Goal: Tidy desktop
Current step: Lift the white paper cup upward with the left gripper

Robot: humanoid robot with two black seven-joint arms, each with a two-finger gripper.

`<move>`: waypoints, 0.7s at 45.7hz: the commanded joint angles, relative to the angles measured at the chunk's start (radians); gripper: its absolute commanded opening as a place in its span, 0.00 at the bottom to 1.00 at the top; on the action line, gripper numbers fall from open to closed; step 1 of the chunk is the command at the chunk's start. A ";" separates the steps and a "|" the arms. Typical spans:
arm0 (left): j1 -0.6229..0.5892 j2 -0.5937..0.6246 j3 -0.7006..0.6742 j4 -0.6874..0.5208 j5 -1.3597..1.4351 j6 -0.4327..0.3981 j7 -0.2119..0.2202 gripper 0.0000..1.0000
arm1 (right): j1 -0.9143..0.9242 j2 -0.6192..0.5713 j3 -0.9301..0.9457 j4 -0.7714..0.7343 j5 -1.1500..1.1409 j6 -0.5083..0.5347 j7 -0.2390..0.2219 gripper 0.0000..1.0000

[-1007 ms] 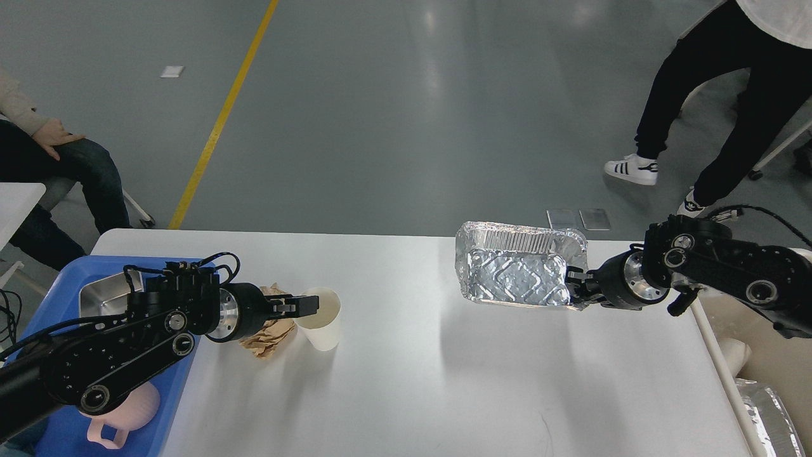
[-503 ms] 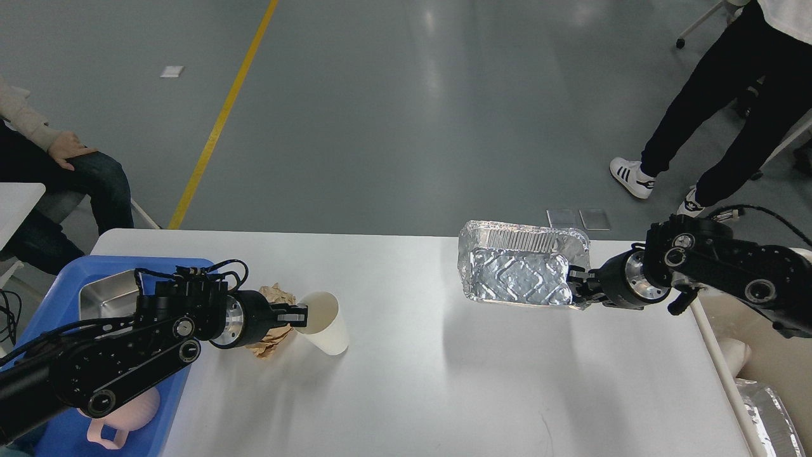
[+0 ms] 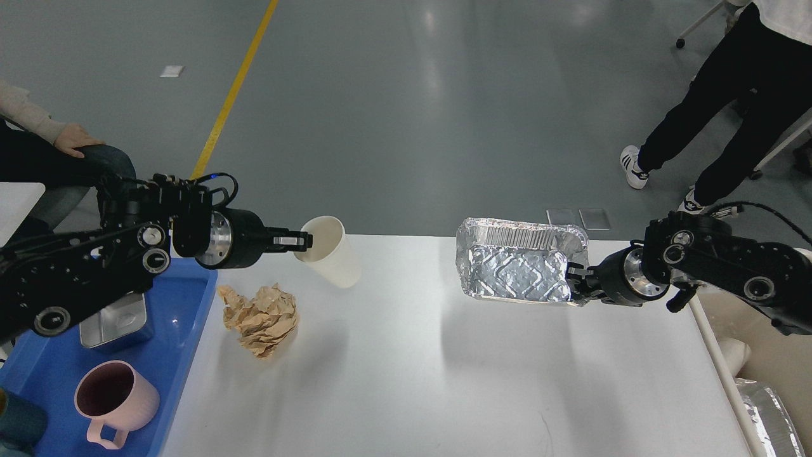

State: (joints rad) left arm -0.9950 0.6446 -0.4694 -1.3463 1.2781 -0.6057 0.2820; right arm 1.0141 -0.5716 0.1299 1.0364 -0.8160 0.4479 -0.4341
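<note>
The white desktop fills the lower view. My left gripper is shut on the rim of a white paper cup and holds it tilted, raised above the desktop's far left part. A crumpled brown paper ball lies on the desktop below it. My right gripper is shut on the right edge of a silver foil tray and holds it tilted up above the desktop's far right part.
A blue plastic tray at the left edge holds a steel box and a pink mug. A beige bin stands off the right edge with foil inside. One person sits far left, another stands far right.
My left gripper has lifted the paper cup up off the desktop and away from the brown paper ball. The foil tray stays held in about the same place.
</note>
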 commanded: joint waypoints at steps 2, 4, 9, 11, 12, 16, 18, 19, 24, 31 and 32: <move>-0.186 0.049 0.005 0.006 -0.108 -0.062 -0.003 0.01 | -0.005 -0.005 0.004 0.016 0.012 0.002 0.000 0.00; -0.237 0.055 0.012 0.016 -0.132 -0.068 -0.003 0.01 | -0.005 -0.005 0.007 0.022 0.017 0.002 0.000 0.00; -0.335 0.058 0.014 0.042 -0.155 -0.104 -0.001 0.02 | 0.001 0.002 0.008 0.025 0.018 0.003 0.000 0.00; -0.366 0.055 0.014 0.047 -0.157 -0.120 -0.001 0.02 | 0.004 0.002 0.008 0.027 0.018 0.003 0.000 0.00; -0.379 0.053 0.012 0.052 -0.158 -0.124 -0.001 0.02 | 0.004 0.002 0.008 0.027 0.018 0.003 0.000 0.00; -0.413 0.046 0.015 0.067 -0.167 -0.128 -0.003 0.02 | 0.004 0.002 0.010 0.037 0.018 0.003 0.000 0.00; -0.421 0.043 0.017 0.075 -0.168 -0.128 -0.001 0.02 | 0.006 0.002 0.011 0.042 0.018 0.002 0.000 0.00; -0.421 0.037 0.017 0.078 -0.168 -0.128 0.000 0.02 | 0.006 0.004 0.011 0.042 0.018 0.003 0.000 0.00; -0.422 -0.063 0.031 0.095 -0.163 -0.124 0.006 0.03 | 0.014 0.015 0.014 0.047 0.020 0.003 0.000 0.00; -0.458 -0.210 0.078 0.171 -0.161 -0.118 0.026 0.04 | 0.040 0.019 0.010 0.071 0.043 0.006 -0.002 0.00; -0.464 -0.235 0.084 0.186 -0.161 -0.117 0.026 0.04 | 0.047 0.019 0.005 0.071 0.049 0.009 -0.002 0.00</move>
State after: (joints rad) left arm -1.4314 0.5153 -0.4173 -1.2202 1.1161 -0.7275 0.3008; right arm 1.0375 -0.5538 0.1440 1.0981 -0.7904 0.4524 -0.4350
